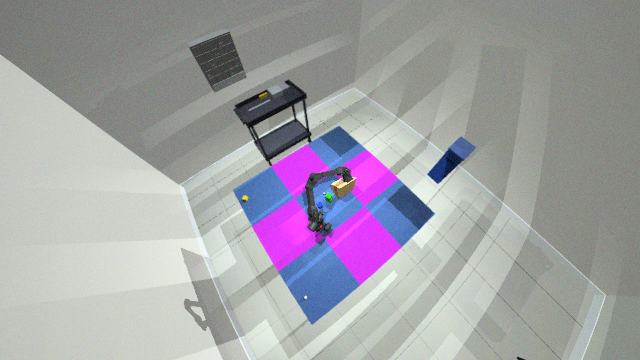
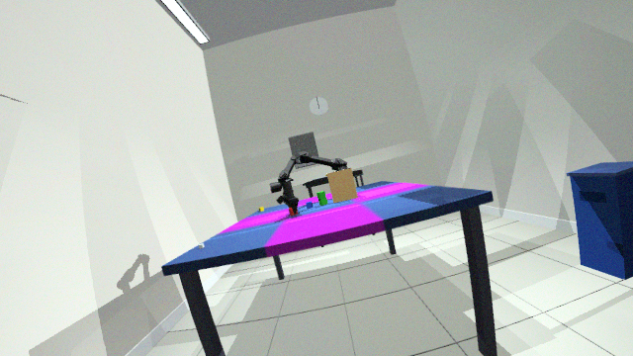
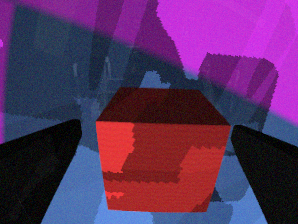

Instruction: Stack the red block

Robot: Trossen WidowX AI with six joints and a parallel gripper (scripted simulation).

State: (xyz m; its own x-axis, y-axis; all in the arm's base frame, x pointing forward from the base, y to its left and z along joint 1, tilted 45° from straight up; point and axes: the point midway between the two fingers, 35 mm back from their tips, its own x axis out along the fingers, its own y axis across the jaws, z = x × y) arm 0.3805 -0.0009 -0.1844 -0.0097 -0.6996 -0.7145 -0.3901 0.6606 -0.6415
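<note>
The red block [image 1: 321,226] [image 2: 292,212] [image 3: 162,162] sits on the table. My gripper [image 3: 157,129] is open around it: in the wrist view one dark finger stands on each side of the block, with a narrow gap on both sides. In the exterior view the gripper [image 2: 293,213] is down at the block, which it partly hides. The green tower [image 1: 329,197] [image 2: 322,198] stands upright between the gripper and the tan box. How many blocks form it is too small to tell.
A small blue block [image 1: 320,205] [image 2: 310,205] lies between the red block and the tower. A tan box [image 1: 344,187] [image 2: 342,185] stands beside the tower, at the arm's base. A yellow object [image 1: 245,198] [image 2: 261,209] and a small white object [image 1: 305,297] [image 2: 201,245] lie near the table edges.
</note>
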